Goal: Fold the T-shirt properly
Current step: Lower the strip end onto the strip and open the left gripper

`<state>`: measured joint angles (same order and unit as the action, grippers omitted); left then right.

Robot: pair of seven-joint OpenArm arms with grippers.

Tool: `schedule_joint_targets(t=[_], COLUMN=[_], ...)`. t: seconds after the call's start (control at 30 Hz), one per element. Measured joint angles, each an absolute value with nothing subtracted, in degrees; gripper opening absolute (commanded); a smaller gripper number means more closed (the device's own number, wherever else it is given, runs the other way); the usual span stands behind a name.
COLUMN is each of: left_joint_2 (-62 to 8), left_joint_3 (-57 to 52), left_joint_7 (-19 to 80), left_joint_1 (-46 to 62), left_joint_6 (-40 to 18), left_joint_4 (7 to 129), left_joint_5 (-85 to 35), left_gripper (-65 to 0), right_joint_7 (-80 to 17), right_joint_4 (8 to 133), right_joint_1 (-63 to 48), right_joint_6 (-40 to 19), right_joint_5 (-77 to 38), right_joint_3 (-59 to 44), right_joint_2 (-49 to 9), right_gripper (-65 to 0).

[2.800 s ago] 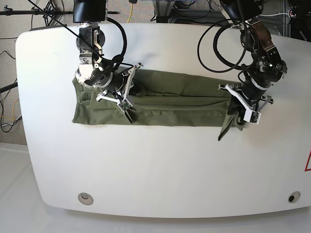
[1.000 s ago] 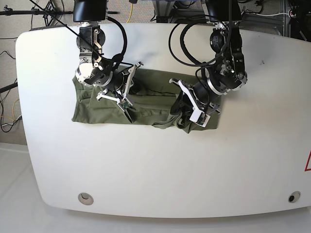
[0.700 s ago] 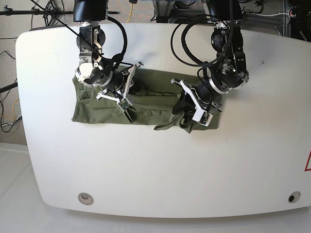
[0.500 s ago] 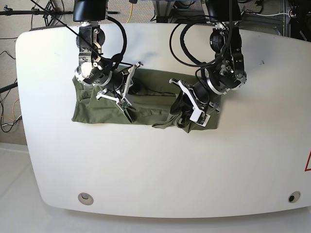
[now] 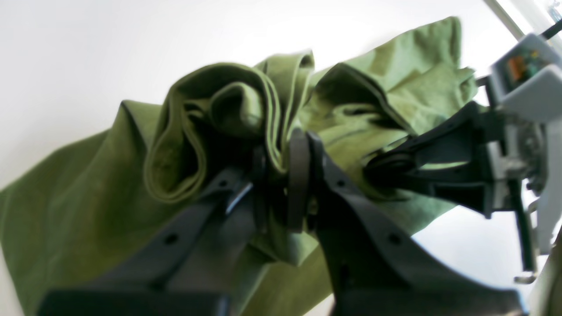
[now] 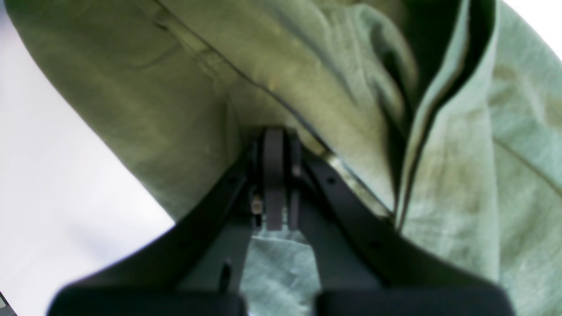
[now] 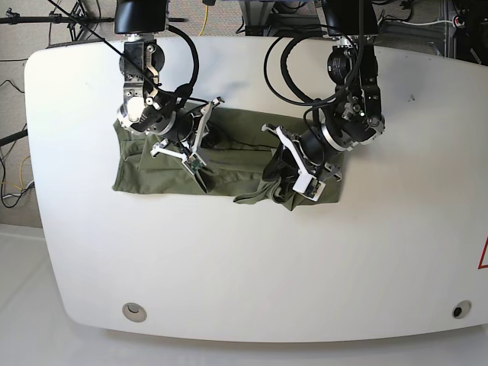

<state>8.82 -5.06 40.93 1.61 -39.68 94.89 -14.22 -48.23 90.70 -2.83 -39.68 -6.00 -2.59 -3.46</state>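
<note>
The olive-green T-shirt (image 7: 236, 164) lies as a long band across the white table (image 7: 229, 267). Its right end is doubled back and bunched. My left gripper (image 7: 293, 177) is shut on that bunch of several fabric layers and holds it over the band's right part. In the left wrist view the fingers (image 5: 299, 175) pinch rolled folds of the T-shirt (image 5: 206, 114). My right gripper (image 7: 191, 151) holds up a fold of the shirt's left part. In the right wrist view its jaws are closed together (image 6: 274, 175) on a fold of the T-shirt (image 6: 184, 87).
Black cables (image 7: 286, 72) loop from both arms over the table's far side. Two round holes (image 7: 134, 310) sit near the front edge. Stands and wires lie beyond the far edge. The right gripper's frame (image 5: 518, 109) shows close by in the left wrist view.
My left gripper carried the shirt's right end leftward over the band, then edged a little further left with the bunch. The right arm has not moved.
</note>
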Motion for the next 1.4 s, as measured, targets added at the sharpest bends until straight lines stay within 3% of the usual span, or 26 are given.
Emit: schedule_joint_targets(t=[0.2, 0.73, 1.4], left_joint_2=[8.73, 8.67, 4.36], left_joint_3=[-1.78, -3.7, -2.98], left_joint_7=[40.42, 39.35, 34.04], left_joint_1=[1.65, 1.72, 2.44], left_joint_6=[-39.88, -39.59, -39.7], left_joint_4=[94.76, 94.76, 96.01], left_joint_5=[-14.35, -14.24, -13.67], left_gripper=[-38.8, -24.6, -28.8], right_joint_7=[-48.23, -48.07, -48.05], right_joint_4=[90.63, 90.3, 90.17], right_joint_1=[-2.81, -2.92, -2.94], right_joint_6=[-39.68, -39.68, -39.68], right_joint_5=[-5.96, -5.98, -6.0], right_joint_3=[-2.59, -2.59, -2.81], right_joint_2=[-3.38, -3.36, -3.2], right_gripper=[-65.0, -64.8, -65.0])
